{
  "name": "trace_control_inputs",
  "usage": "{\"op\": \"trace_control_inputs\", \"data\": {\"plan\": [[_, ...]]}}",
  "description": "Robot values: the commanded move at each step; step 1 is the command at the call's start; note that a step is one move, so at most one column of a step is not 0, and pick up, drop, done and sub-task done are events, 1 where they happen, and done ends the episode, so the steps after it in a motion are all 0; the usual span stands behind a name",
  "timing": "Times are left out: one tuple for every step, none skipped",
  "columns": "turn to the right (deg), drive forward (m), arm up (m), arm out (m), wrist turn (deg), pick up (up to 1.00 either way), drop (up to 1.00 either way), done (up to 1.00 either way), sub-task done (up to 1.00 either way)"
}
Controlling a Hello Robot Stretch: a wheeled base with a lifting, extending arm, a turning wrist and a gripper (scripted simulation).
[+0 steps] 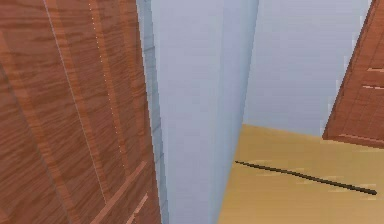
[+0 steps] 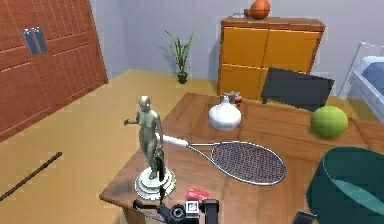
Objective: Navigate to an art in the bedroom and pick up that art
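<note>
A grey statue point(image 2: 150, 135) of a standing figure, the art, stands upright on its round pale base at the near-left corner of a wooden surface point(image 2: 280, 130) in the arm side view. The tool point(image 2: 150, 208) sits at the picture's bottom edge, just below the statue's base. Whether its fingers are spread or pressed together cannot be told, nor whether it holds anything or touches the base.

A tennis racket point(image 2: 238, 159) lies flat just beside the statue, its handle pointing toward the figure's legs. Farther across the surface are a white round-bodied vase point(image 2: 226, 114), a green ball point(image 2: 329, 121) and a dark flat panel point(image 2: 297, 88) propped at the far edge. A teal tub-shaped object point(image 2: 350, 185) takes the lower right corner.

Beyond the surface, an orange dresser point(image 2: 270, 50) stands against the wall with an orange ball point(image 2: 260, 9) on top. A potted plant point(image 2: 181, 57) is to its left and part of a bed point(image 2: 366, 72) shows at the right edge. Reddish wood panelling point(image 2: 50, 70) runs along the left.

In the forward view, a wood-grain door point(image 1: 70, 110) stands close on the left beside a pale blue wall point(image 1: 200, 90). A thin dark line point(image 1: 300, 178) crosses the tan floor point(image 1: 290, 150).
</note>
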Motion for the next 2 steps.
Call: {"op": "trace_control_inputs", "data": {"plan": [[0.0, 0.00, 0.10, 0.00, 0.0, 0.00, 0.00, 0.00, 0.00], [0.0, 0.00, 0.00, 0.00, 0.0, 0.00, 0.00, 1.00, 0.00]]}}
